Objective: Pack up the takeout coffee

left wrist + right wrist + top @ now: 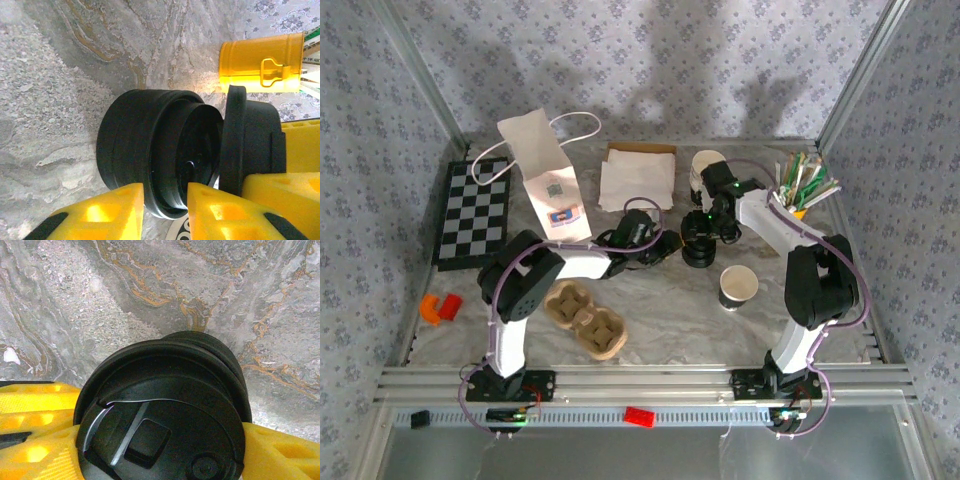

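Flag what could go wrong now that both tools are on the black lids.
1. The right tool grips the top lid of a nested lid stack. Lids below may come up with it, or it may tilt and pop free.
2. The left tool straddles only the stack's rim, so the stack could slide or twist.
3. The open cup stands close to the right arm, and a swing could tip it.

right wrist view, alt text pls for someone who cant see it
Close-up of a round black lid with a sip flap, held between the yellow jaws of the right gripper. Under it sits a stack of black lids on a grey marbled table.
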